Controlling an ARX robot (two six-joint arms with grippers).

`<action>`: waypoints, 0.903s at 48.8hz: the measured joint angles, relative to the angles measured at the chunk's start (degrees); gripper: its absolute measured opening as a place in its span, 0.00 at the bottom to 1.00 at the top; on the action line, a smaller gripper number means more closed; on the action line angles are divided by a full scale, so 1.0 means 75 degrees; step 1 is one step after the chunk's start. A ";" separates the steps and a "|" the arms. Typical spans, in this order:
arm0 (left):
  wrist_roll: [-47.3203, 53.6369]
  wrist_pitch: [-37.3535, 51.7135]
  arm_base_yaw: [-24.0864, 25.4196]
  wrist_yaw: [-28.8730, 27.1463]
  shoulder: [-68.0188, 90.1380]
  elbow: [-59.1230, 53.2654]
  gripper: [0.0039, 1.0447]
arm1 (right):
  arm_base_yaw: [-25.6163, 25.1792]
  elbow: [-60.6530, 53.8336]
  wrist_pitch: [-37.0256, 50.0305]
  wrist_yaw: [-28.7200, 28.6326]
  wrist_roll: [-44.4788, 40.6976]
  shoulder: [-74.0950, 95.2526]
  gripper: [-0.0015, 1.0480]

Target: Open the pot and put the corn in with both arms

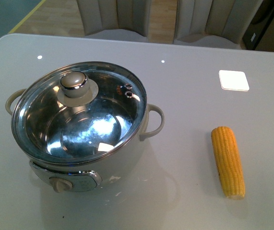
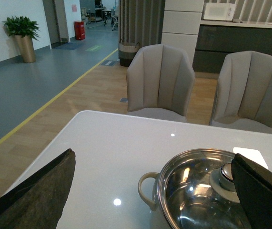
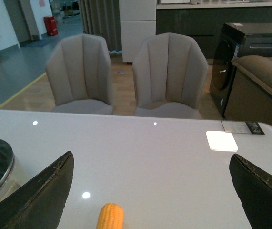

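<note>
The cream-white pot [image 1: 122, 165] stands on the left half of the table, closed by a glass lid [image 1: 79, 115] with a steel knob [image 1: 74, 81]. The yellow-orange corn [image 1: 228, 160] lies on the right, pointing toward me. Neither arm shows in the front view. In the left wrist view my left gripper [image 2: 157, 193] is open above the pot's [image 2: 197, 195] left side, its fingers [image 2: 40, 195] wide apart and holding nothing. In the right wrist view my right gripper [image 3: 155, 191] is open too, with the corn's [image 3: 110, 217] tip below and between its fingers.
A white square reflection [image 1: 233, 80] lies at the table's back right. Two grey chairs [image 2: 160, 81] stand behind the far table edge. A dark cabinet [image 3: 243, 52] and a sofa sit beyond on the right.
</note>
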 joint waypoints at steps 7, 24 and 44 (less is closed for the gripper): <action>0.0000 0.0000 0.0000 0.0000 0.0000 0.0000 0.94 | 0.0000 0.0000 0.0000 0.0000 0.0000 0.0000 0.91; 0.0428 -0.3013 -0.0149 0.0449 0.1996 0.1151 0.94 | 0.0000 0.0000 0.0000 -0.0012 -0.0003 -0.0003 0.91; 0.0388 0.1352 -0.1440 -0.0490 0.6849 0.2066 0.94 | 0.0000 0.0000 0.0000 -0.0009 -0.0003 -0.0003 0.91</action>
